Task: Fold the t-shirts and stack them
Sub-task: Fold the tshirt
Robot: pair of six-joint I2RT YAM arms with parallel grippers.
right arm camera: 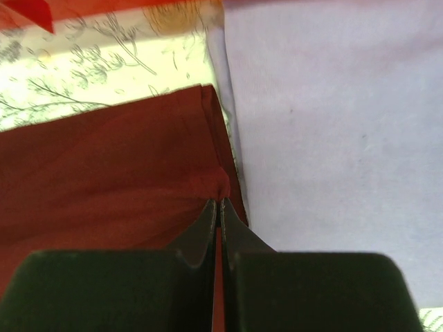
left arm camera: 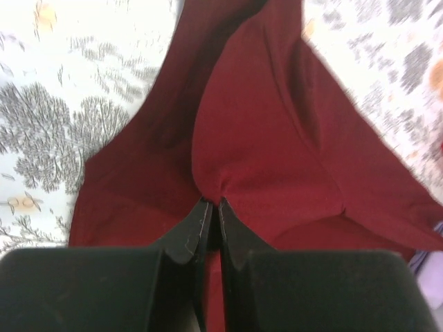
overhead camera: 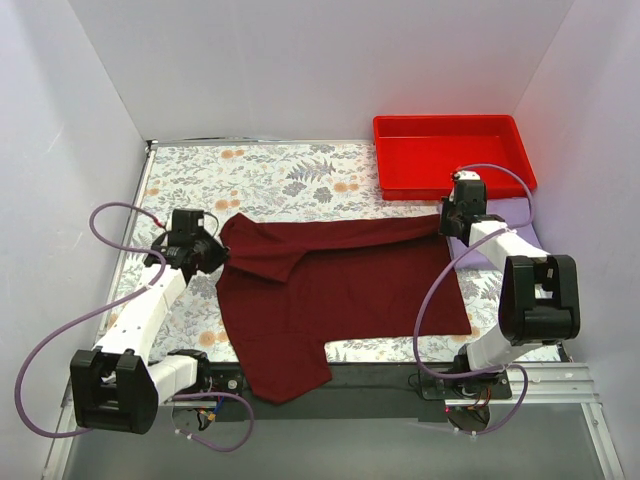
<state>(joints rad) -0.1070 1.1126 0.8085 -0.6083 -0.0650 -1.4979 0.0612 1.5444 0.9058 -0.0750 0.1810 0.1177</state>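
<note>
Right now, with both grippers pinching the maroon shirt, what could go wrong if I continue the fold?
1. The left gripper and right gripper each pinch only a small nip of the maroon shirt; it may slip out.
2. Its near part hangs past the near edge of the table and could slide off.
3. The lavender shirt lies right beside the right pinch and might get dragged.

Red plastic tray at far-right corner of floral-print table, white walls round 3 sides.
</note>
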